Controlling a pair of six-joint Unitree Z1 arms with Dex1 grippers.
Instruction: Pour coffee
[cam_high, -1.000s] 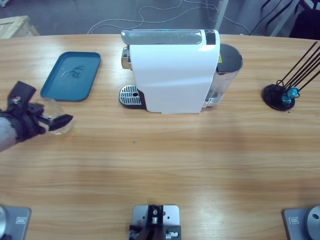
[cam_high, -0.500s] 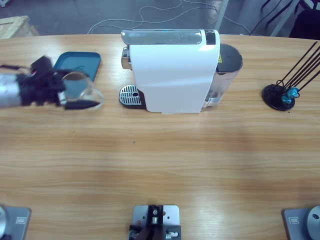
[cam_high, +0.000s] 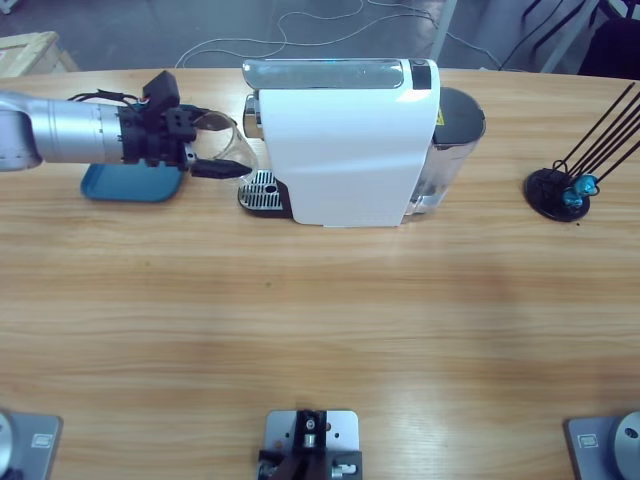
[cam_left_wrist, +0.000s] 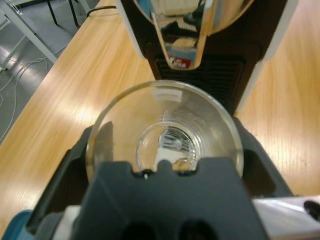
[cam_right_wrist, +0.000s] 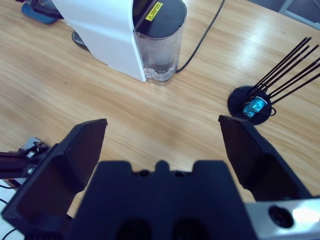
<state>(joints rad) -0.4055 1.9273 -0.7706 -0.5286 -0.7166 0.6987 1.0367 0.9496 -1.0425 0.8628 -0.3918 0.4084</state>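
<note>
**Glass at the machine, no coffee in sight**

High view: our left hand (cam_high: 222, 155) holds one glass (cam_high: 228, 140) beside the one machine (cam_high: 345, 140), above the counter (cam_high: 320, 320); one tray (cam_high: 130, 186) lies under the arm.

Left wrist: we clamp the glass's wall; it looks light, brittle, slippery. We see no coffee.

Right wrist: our right hand (cam_right_wrist: 162, 137) gapes wide, empty.

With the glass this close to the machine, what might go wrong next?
The left gripper holds the clear glass cup right beside the white coffee machine, so its rim may knock the chrome spout. Set down off-centre on the round metal drip grate, it might tip. The cup looks empty.
</note>
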